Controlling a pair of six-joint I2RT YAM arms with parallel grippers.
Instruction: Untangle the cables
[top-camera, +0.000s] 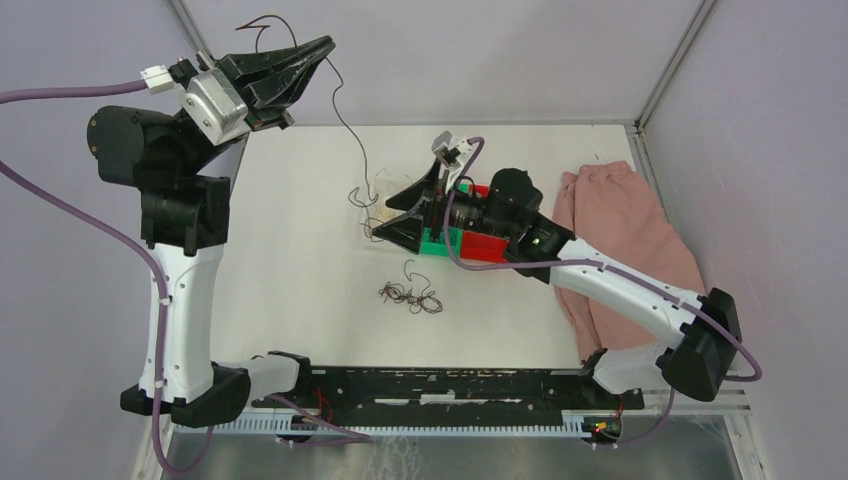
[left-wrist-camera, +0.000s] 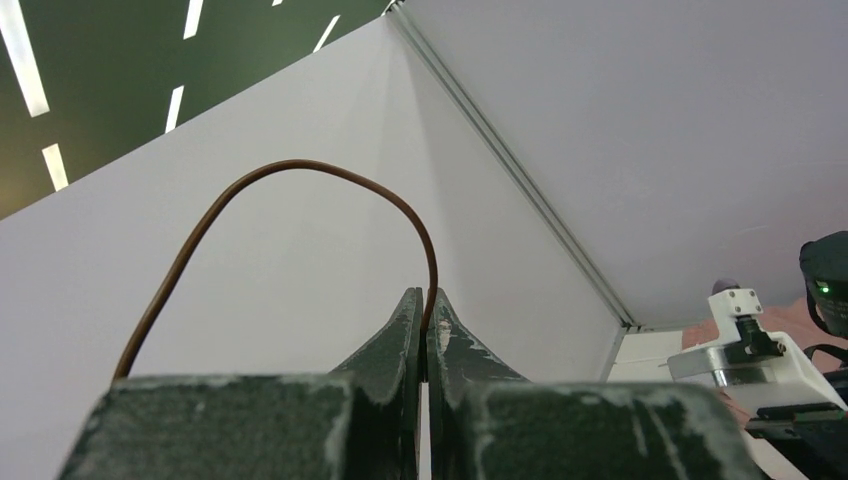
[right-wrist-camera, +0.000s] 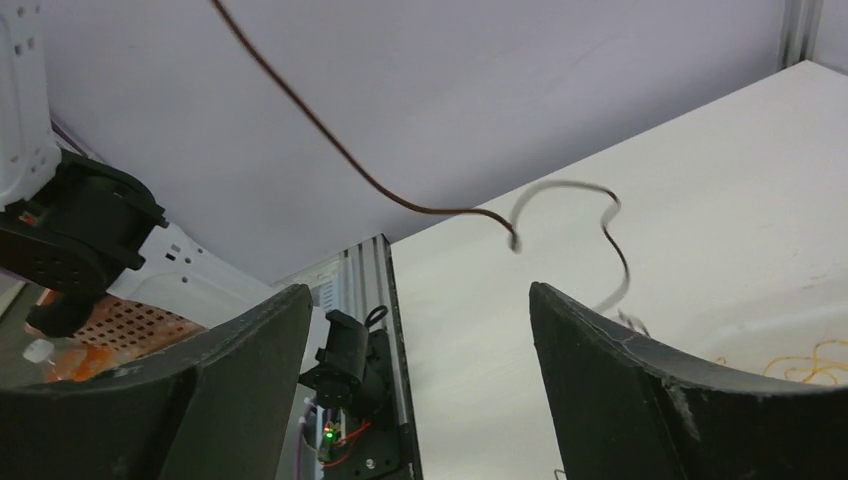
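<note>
Left gripper (top-camera: 326, 45) is way up high and clenched hard. In its wrist view the two fingers pinch together on a brown wire (left-wrist-camera: 300, 165), whose short end loops back in an arch above them. From that pinch the wire drops in one long, steep line, down and across toward the right gripper (top-camera: 392, 208).

The right gripper sits lower, but well clear of the table (top-camera: 300, 250), with its jaws spread wide and nothing held between them. Its own camera shows the strand (right-wrist-camera: 330, 145) coming in from high on the left, then curling into a blurred, squiggly tail just ahead of the gap and a little above it, nearer the right-hand finger.

So the wire's long axis runs from one gripper to the other, and the right arm is by far the closer to the loose end. I can't tell whether that tail is free of the yellow strands (right-wrist-camera: 800, 360) lying beyond it.

A small heap of wires (top-camera: 410, 295) lies on the table, below and apart from both grippers.
</note>
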